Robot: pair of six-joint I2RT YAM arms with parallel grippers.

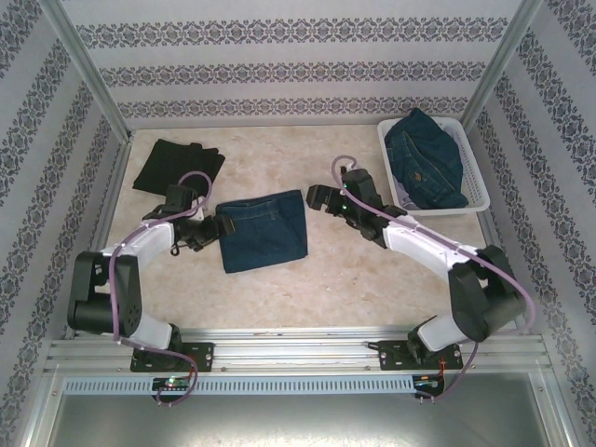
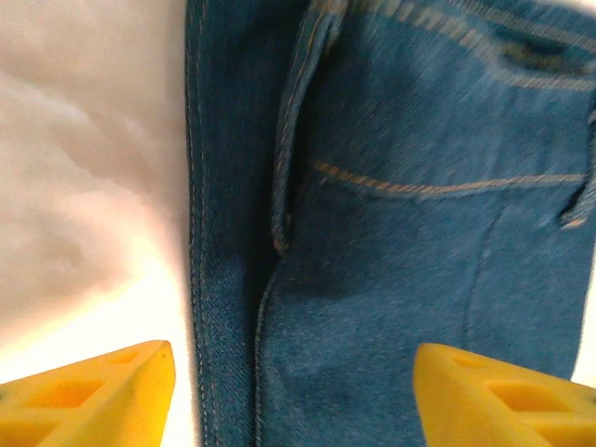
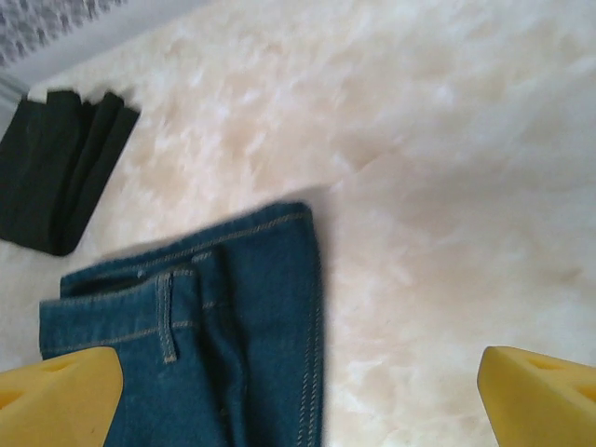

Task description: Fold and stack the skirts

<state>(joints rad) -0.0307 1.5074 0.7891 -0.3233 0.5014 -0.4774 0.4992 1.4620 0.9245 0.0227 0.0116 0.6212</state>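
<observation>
A folded dark blue denim skirt (image 1: 265,230) lies flat in the middle of the table. My left gripper (image 1: 216,231) hovers at its left edge. In the left wrist view the yellow fingers (image 2: 93,396) stand wide apart over the denim skirt (image 2: 391,233), open, with its stitched side seam between them. My right gripper (image 1: 321,197) is just off the skirt's far right corner, open over bare table (image 3: 298,400), with the denim skirt (image 3: 214,326) to its left. A folded black skirt (image 1: 177,166) lies at the back left, and the right wrist view also takes in this black skirt (image 3: 60,168). Another denim skirt (image 1: 424,158) is heaped in the basket.
The white lattice basket (image 1: 475,172) stands at the back right corner. Patterned walls with metal posts close the table on three sides. Bare pale tabletop (image 1: 372,270) stretches between the middle skirt and the arms' bases.
</observation>
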